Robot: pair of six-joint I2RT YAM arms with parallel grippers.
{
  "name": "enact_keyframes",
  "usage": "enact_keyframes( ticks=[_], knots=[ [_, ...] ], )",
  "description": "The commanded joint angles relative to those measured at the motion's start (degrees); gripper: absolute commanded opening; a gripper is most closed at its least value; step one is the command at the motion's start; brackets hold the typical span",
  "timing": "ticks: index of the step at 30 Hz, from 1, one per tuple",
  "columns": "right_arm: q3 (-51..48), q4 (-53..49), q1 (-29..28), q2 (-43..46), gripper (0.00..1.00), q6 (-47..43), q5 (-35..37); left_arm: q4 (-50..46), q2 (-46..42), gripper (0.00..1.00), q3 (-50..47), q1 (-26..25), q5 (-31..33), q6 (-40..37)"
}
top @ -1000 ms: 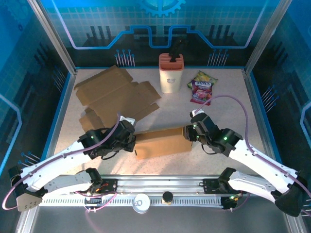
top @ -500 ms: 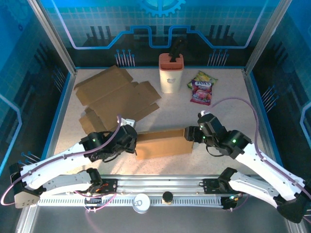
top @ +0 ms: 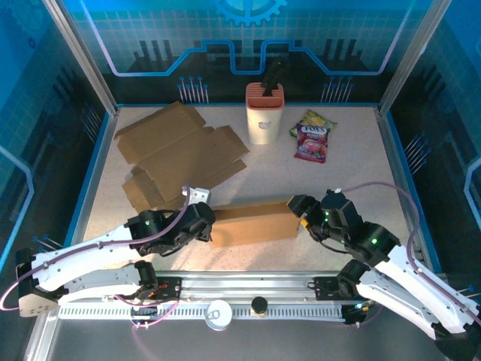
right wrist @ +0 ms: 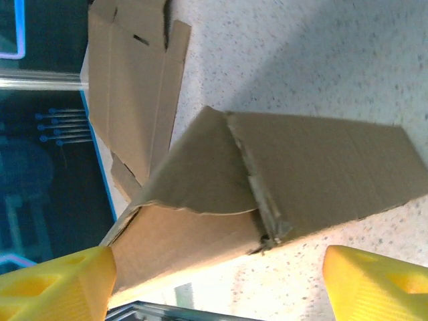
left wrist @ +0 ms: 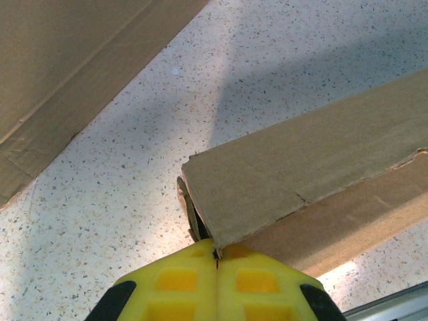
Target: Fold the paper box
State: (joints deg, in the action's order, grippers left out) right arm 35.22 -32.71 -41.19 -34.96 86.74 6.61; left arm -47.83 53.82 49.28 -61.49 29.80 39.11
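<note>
Top external view: left gripper (top: pixel 208 220) is well above the table, pinched shut on the paper box (top: pixel 252 222) corner. Right gripper (top: pixel 301 210) gapes wide, box end just ahead.

Left fingers (left wrist: pixel 175 289) together, right fingers (right wrist: pixel 57 289) apart

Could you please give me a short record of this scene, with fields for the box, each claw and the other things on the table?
Paper box: partly folded, lying in the middle of the table, right end flap loose
Left claw: shut, tips at the box's left corner
Right claw: open, fingers either side of the box's right end, not closed on it
Flat cardboard: unfolded, far left
Holder: cream, upright, far edge
Snack packet: right of the holder
</note>
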Motion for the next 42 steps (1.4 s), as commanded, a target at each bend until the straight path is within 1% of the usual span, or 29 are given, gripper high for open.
enact_keyframes(
  ticks=[1,4,8,15,17,19,20,22,25,30,31,33,36,40,42],
  knots=[
    [0.37,3.73,-0.03,1.69,0.87,12.43,-0.09,0.17,0.05,0.00,-1.46,-0.86,1.95,1.14],
    [-0.38,4.07,0.12,2.09,0.87,15.00,0.58,0.28,0.14,0.00,-1.56,-1.41,2.41,1.14],
    [-3.05,5.40,1.12,1.74,0.85,17.57,-0.19,0.37,0.05,0.00,-1.40,-1.92,3.11,1.07],
    [-6.02,8.01,6.03,1.74,0.77,17.43,-2.82,0.55,-0.02,0.00,-1.36,-3.01,4.12,0.72],
    [-6.50,8.35,6.60,1.69,0.73,17.27,-3.36,0.55,-0.12,0.00,-1.22,-3.17,4.25,0.62],
    [-7.03,8.54,6.75,1.90,0.66,17.06,-3.49,0.55,-0.29,0.00,-1.16,-3.26,4.28,0.70],
    [-7.16,8.41,6.74,2.00,0.65,16.89,-3.36,0.55,-0.33,0.00,-1.02,-3.32,4.26,0.78],
    [-7.68,8.09,6.74,2.14,0.62,16.75,-3.14,0.61,-0.64,0.15,-0.62,-3.35,3.87,0.96],
    [-8.53,7.93,6.78,2.43,0.59,16.70,-2.72,0.59,-1.69,0.31,0.68,-3.59,2.60,1.78],
    [-9.38,7.56,6.83,2.44,0.56,16.43,-2.18,2.21,-6.71,0.48,2.21,-3.63,-0.66,3.76],
    [-9.54,7.73,6.82,2.35,0.54,16.35,-2.13,2.24,-7.72,0.51,2.39,-3.63,-0.80,4.46],
    [-9.64,7.66,6.82,2.16,0.52,16.12,-2.17,1.51,-8.94,0.56,2.73,-3.37,-0.63,6.30],
    [-9.82,7.57,6.87,2.00,0.52,15.98,-2.13,0.34,-9.72,0.59,2.88,-1.89,-1.73,9.18],
    [-10.08,7.31,6.87,2.05,0.51,15.76,-2.27,-0.20,-10.13,0.61,1.85,3.32,-6.05,11.85],
    [-10.17,7.22,6.82,2.09,0.51,15.67,-2.22,0.89,-10.55,0.61,0.42,6.54,-9.39,12.21]
  ],
)
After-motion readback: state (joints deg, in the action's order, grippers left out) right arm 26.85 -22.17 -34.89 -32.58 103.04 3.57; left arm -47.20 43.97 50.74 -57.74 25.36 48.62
